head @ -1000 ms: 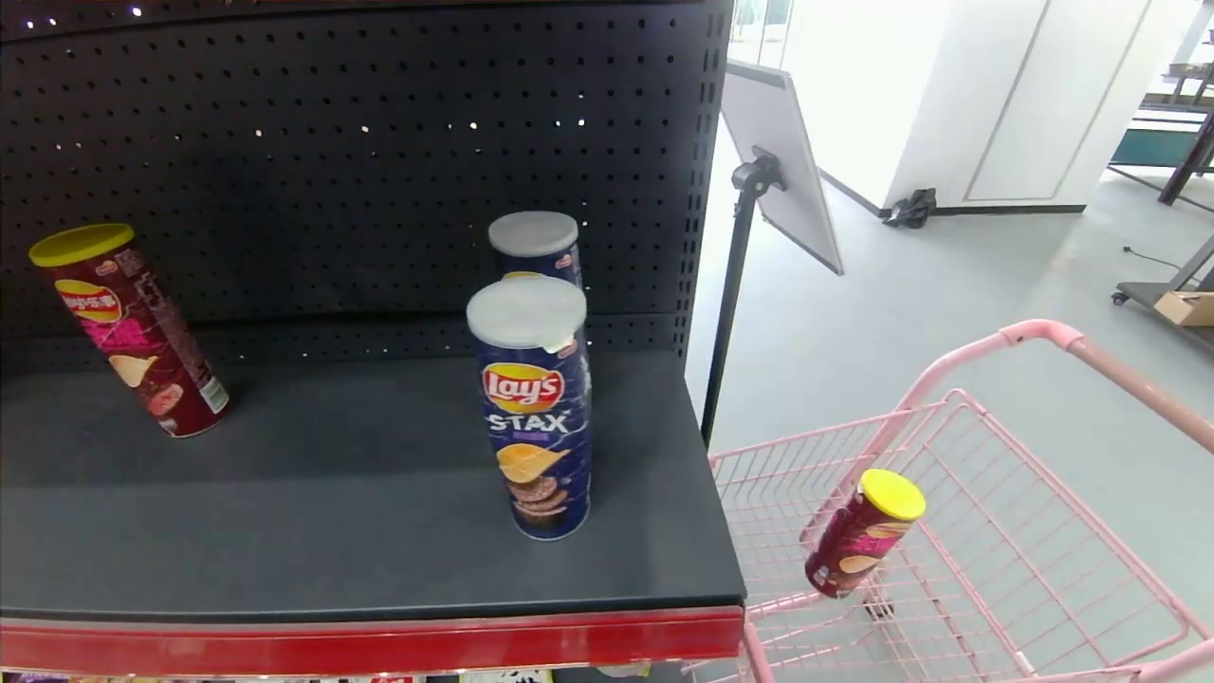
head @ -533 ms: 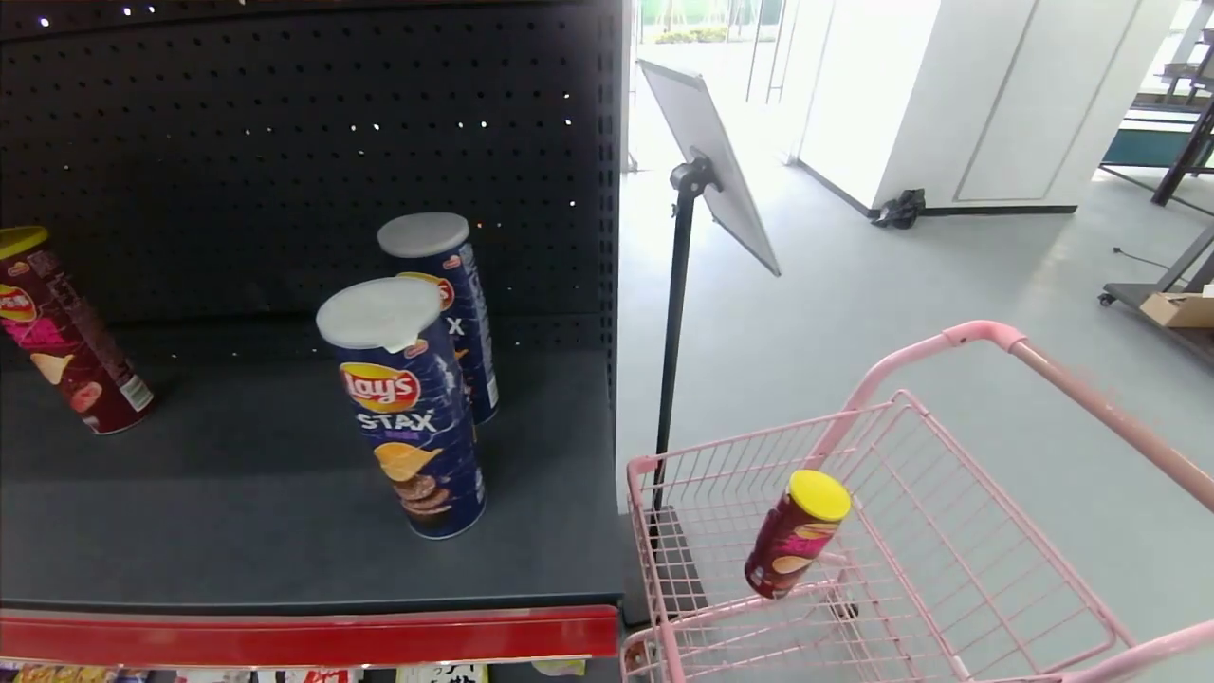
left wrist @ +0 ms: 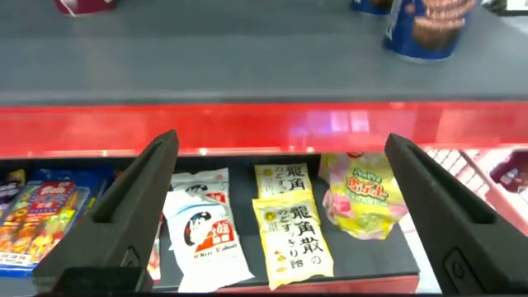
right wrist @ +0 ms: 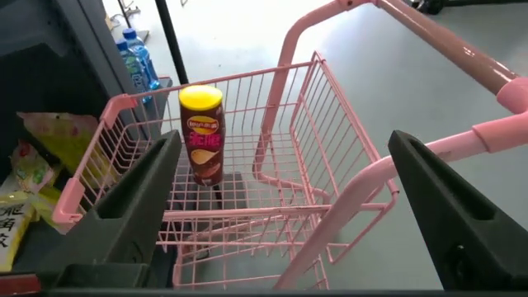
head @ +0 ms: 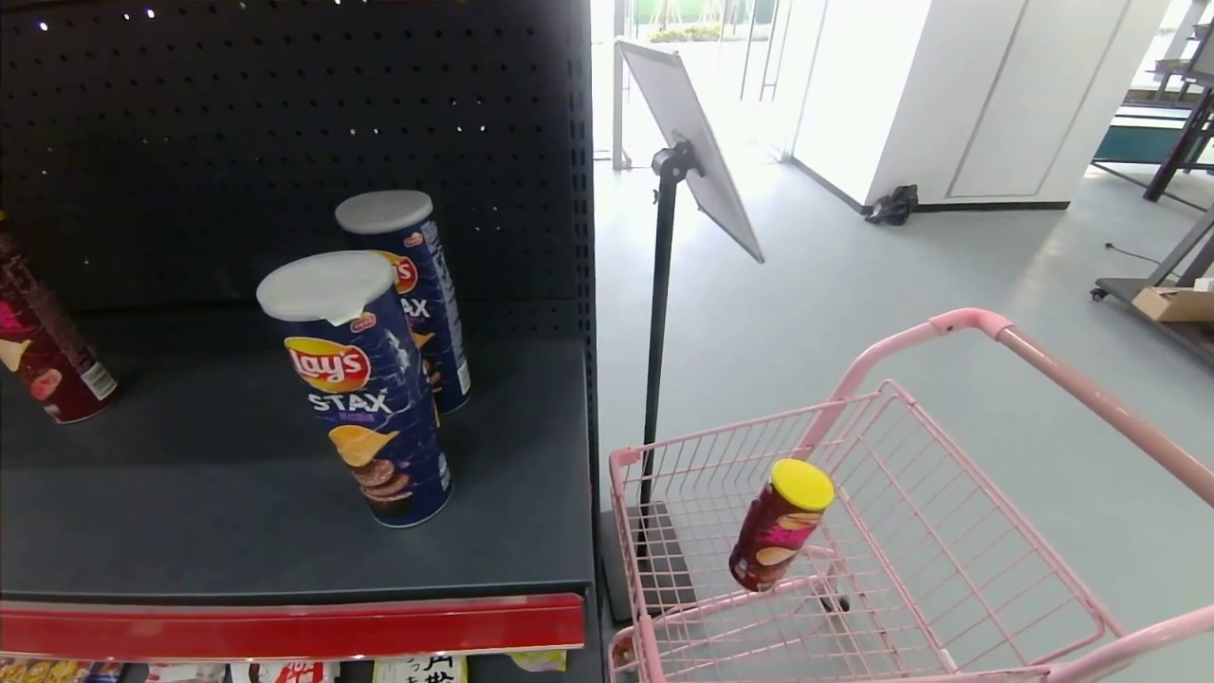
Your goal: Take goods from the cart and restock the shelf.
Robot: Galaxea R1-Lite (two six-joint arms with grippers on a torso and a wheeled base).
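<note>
left jaws: wide open, empty
right jaws: wide open, empty
red can (head: pixel 780 537): in cart (head: pixel 986 323), 4 o'clock
blue cans (head: pixel 365 398): upright on shelf (head: pixel 190 512), 9 o'clock

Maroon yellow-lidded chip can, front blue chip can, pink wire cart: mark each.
Maroon cylindrical chip can with yellow lid (head: pixel 773 538), head view, mid-body.
Front blue cylindrical chip can with white lid (head: pixel 365 410), head view, front label.
Pink wire cart (head: pixel 1072 379), head view, handle bar.

Head view overlooks shelf (head: pixel 190 512) and cart (head: pixel 958 323); left wrist faces shelf, right cart.
</note>
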